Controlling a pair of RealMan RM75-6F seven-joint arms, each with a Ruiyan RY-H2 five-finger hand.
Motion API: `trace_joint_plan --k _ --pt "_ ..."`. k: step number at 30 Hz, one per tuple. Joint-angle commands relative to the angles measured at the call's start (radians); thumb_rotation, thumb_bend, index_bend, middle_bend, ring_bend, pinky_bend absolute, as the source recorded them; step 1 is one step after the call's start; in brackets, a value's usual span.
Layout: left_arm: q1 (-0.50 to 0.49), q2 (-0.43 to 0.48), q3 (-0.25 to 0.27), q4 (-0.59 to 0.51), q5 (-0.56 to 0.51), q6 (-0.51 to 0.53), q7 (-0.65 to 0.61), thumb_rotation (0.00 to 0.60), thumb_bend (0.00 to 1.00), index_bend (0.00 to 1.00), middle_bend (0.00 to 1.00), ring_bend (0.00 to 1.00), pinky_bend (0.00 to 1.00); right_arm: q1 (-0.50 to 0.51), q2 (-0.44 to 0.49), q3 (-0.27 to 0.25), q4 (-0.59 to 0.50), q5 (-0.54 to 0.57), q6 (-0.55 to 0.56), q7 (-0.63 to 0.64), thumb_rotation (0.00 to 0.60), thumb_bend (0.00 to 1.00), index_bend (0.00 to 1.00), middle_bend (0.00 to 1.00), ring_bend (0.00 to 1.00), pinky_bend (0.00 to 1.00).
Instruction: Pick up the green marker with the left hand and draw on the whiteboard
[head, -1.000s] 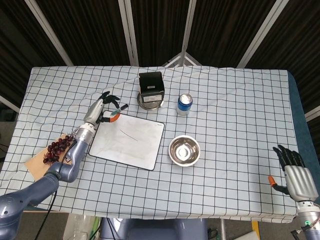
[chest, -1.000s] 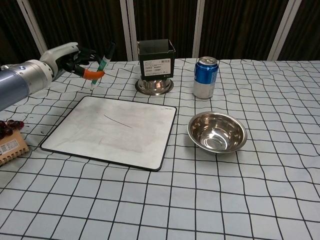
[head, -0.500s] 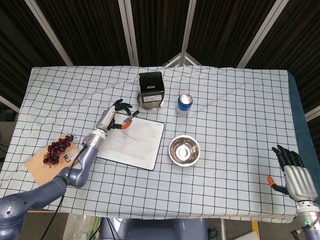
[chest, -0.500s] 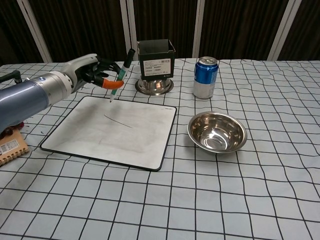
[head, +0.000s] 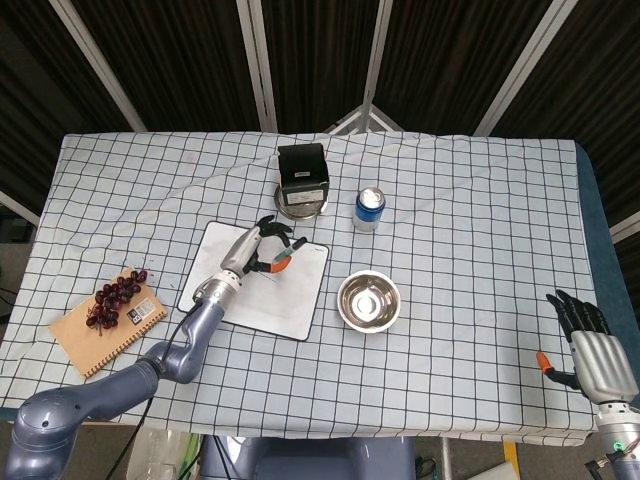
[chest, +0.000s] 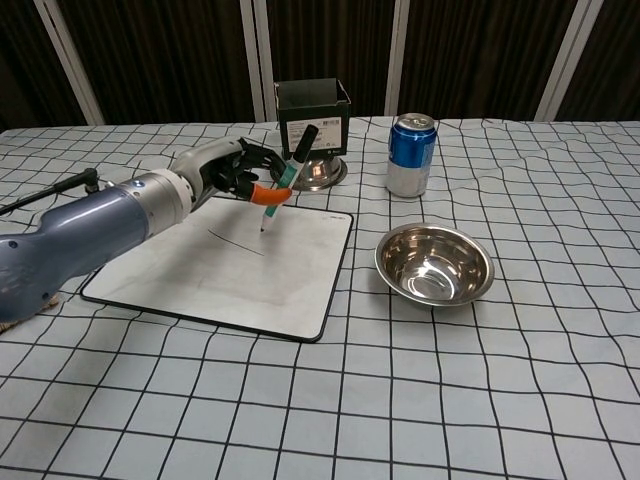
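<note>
Head view, from above: the left hand (head: 258, 250) grips the green marker (head: 281, 262) over the whiteboard (head: 300, 300), which lies on a checked tablecloth (head: 480, 200). Near the board are a steel bowl (head: 369, 301), a blue can (head: 369, 209) and a black box (head: 303, 170). The right hand (head: 590, 345) sits at the table's right edge, fingers apart, holding nothing.

Chest view: the left hand (chest: 232, 170) fingers clamp the marker (chest: 281, 190), tilted, tip down just above the whiteboard (chest: 200, 280), beside a thin drawn line (chest: 236, 243).

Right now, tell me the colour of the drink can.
The can is blue with a silver top, clearest in the chest view.
</note>
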Motion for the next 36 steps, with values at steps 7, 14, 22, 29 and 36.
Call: trace_joint_plan --k 7,14,22,29,36 --pt "-0.006 -0.013 0.001 0.001 -0.010 -0.004 0.016 0.600 0.54 0.74 0.25 0.01 0.02 0.000 0.001 -0.001 0.000 -0.002 0.000 0.004 0.600 0.35 0.00 0.00 0.00 0.00" --pt "0.004 -0.006 0.009 -0.008 -0.018 -0.009 0.031 0.600 0.54 0.74 0.25 0.01 0.02 0.000 0.001 0.000 0.000 -0.001 0.000 0.001 0.600 0.35 0.00 0.00 0.00 0.00" --pt "0.042 0.031 0.023 -0.053 -0.027 0.008 0.051 0.600 0.55 0.74 0.25 0.01 0.02 -0.002 -0.001 -0.002 0.001 -0.003 0.005 -0.005 0.600 0.35 0.00 0.00 0.00 0.00" --pt "0.107 0.084 0.049 -0.115 -0.044 0.036 0.074 0.600 0.55 0.74 0.25 0.01 0.02 -0.002 -0.005 -0.003 0.001 -0.010 0.012 -0.014 0.600 0.35 0.00 0.00 0.00 0.00" --pt "0.184 0.154 0.077 -0.199 -0.065 0.067 0.097 0.600 0.54 0.74 0.25 0.01 0.02 -0.005 -0.010 -0.003 0.004 -0.016 0.023 -0.026 0.600 0.35 0.00 0.00 0.00 0.00"
